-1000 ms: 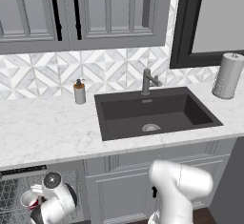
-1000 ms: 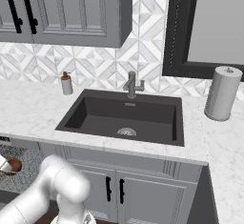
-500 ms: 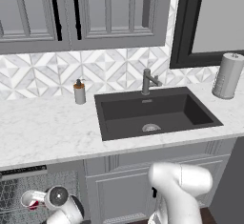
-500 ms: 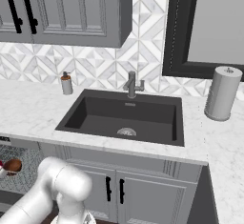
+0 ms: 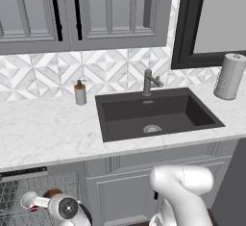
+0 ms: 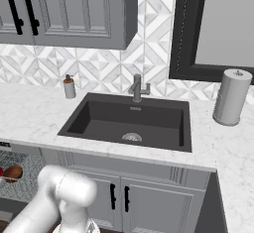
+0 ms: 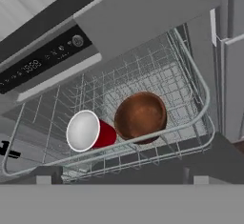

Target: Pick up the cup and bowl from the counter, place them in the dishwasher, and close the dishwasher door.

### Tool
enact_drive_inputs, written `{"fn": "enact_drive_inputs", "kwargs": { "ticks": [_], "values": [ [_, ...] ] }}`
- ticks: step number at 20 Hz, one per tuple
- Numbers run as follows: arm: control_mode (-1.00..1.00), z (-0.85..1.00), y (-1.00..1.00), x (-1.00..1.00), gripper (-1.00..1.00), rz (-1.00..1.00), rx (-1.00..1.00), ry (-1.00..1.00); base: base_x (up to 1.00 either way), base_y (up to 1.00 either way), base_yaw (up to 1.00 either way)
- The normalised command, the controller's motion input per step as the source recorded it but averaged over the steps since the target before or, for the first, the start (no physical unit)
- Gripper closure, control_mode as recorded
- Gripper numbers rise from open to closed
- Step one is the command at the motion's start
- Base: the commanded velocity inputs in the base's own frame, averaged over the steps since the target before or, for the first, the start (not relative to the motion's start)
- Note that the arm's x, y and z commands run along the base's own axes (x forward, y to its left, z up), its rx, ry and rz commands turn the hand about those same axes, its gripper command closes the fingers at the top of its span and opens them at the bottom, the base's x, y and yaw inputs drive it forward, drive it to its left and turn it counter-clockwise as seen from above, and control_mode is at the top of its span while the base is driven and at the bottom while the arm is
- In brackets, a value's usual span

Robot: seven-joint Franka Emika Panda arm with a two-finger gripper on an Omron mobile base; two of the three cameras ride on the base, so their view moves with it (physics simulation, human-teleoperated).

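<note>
The red cup (image 7: 90,131) lies on its side in the dishwasher's (image 7: 43,61) grey wire rack (image 7: 190,80), its white mouth facing me. The brown bowl (image 7: 140,116) rests tilted against it on its right. My gripper (image 7: 122,180) hangs open just outside the rack's front rail, and nothing sits between its fingertips. From the left base view my hand (image 5: 65,209) is low in front of the rack, with the cup (image 5: 29,202) and bowl (image 5: 53,193) behind it. The bowl (image 6: 13,171) also shows in the right base view. A dark flat surface below the rack may be the dishwasher door.
The white marble counter (image 5: 48,133) holds a dark sink (image 5: 153,114) with a faucet, a soap dispenser (image 5: 80,94) and a paper towel roll (image 5: 230,76). Grey panelled cabinet doors (image 6: 119,197) stand under the sink, right of the dishwasher.
My hand has drawn back a little from the rack. The gripper stays open, and the cup and bowl have not moved.
</note>
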Motion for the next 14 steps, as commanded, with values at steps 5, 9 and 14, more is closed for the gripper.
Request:
{"fn": "enact_drive_inputs", "kwargs": {
  "ticks": [5,9,14],
  "values": [
    [-1.0,0.24,0.1,-0.45,-1.0,0.06,0.05,-0.22,0.0,0.0,0.0],
    [-1.0,0.18,0.26,-0.62,-1.0,0.07,0.04,-0.19,0.0,0.0,0.0],
    [-1.0,0.05,0.22,-0.62,-1.0,0.06,0.01,-0.07,0.0,0.0,0.0]
  ]
}}
